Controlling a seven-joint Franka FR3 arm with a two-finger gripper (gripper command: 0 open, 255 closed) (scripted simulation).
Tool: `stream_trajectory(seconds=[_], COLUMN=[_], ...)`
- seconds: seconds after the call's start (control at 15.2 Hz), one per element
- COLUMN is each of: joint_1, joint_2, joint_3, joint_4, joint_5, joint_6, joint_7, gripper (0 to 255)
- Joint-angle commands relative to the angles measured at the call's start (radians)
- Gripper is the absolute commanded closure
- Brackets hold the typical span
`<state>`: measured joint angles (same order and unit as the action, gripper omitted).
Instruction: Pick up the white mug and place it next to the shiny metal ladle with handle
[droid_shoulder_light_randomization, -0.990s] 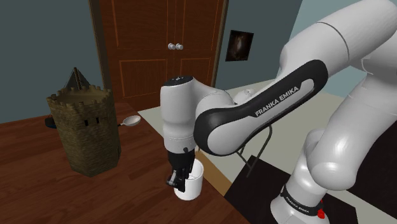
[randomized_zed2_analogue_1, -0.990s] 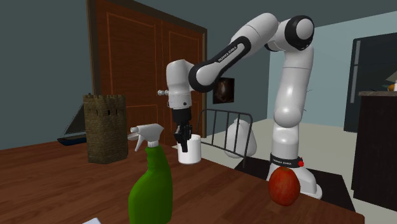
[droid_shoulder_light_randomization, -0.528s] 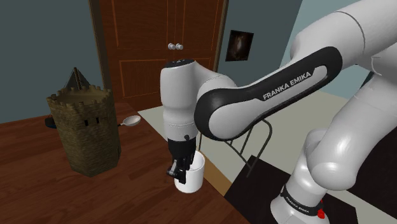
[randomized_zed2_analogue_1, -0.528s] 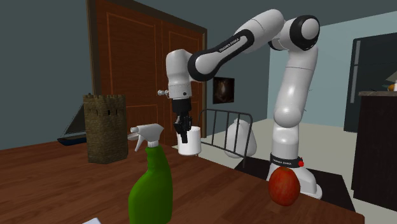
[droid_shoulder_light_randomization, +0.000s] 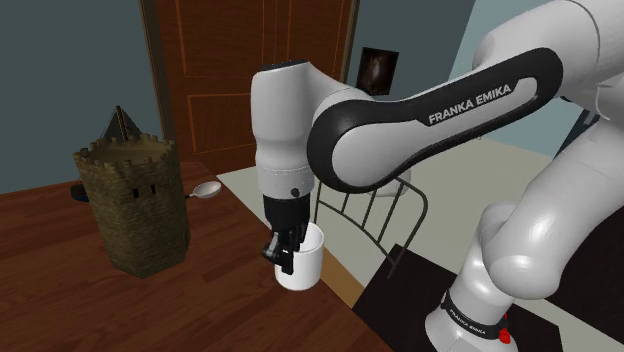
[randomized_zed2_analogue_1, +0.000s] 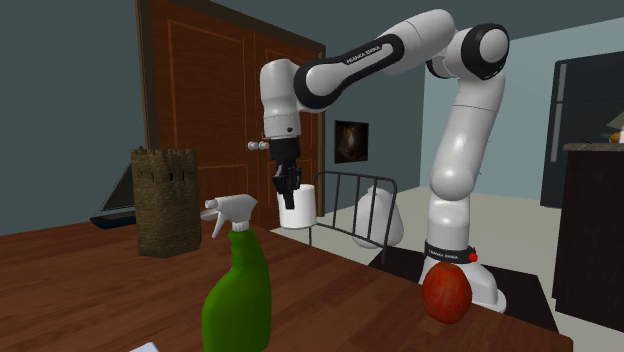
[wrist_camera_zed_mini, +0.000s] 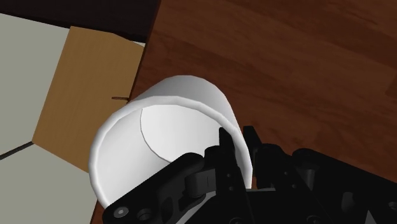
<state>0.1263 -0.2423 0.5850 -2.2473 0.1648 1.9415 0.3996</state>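
The all-black two-finger gripper (droid_shoulder_light_randomization: 283, 258) is clamped on the rim wall of the plain white cylindrical mug (droid_shoulder_light_randomization: 305, 262). The wrist view shows this best. One black finger (wrist_camera_zed_mini: 224, 147) reaches down inside the mug (wrist_camera_zed_mini: 165, 127) against its inner wall and the other presses on the outside, so the narrow gap between them holds only that wall. Most of the mug sits off to one side of the fingers, with its open mouth facing the wrist camera. Below it is the dark brown wooden table (wrist_camera_zed_mini: 286, 57), whose edge lies past the mug on the side away from the fingers.

The second exterior view shows the height, which the wrist view does not. There the mug (randomized_zed2_analogue_1: 300, 210) hangs upright from the gripper (randomized_zed2_analogue_1: 287, 195), clear of the tabletop (randomized_zed2_analogue_1: 120, 290). A green plastic spray bottle (randomized_zed2_analogue_1: 238, 290) stands on the table well in front of the fingers, toward that camera. A red apple (randomized_zed2_analogue_1: 446, 292) sits low beside the arm's base, well apart from the fingers.

The shoulder view shows the shiny metal ladle with handle (droid_shoulder_light_randomization: 205, 189). It lies on the table (droid_shoulder_light_randomization: 60, 290) beyond the fingers and well apart from them and from the mug. Its bowl is just beside a brown stone castle-tower model (droid_shoulder_light_randomization: 135, 205), and its handle runs behind the tower.
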Motion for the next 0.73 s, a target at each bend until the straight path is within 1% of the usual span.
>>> stream_trajectory(seconds=[0.0,0.66], joint_1=[0.001,-0.002], joint_2=[-0.016,-0.046], joint_3=[-0.006,-0.026], joint_4=[0.019,0.128], joint_5=[0.005,0.007], joint_6=[-0.033,-0.17], joint_7=[-0.005,-0.01], gripper=[255,255])
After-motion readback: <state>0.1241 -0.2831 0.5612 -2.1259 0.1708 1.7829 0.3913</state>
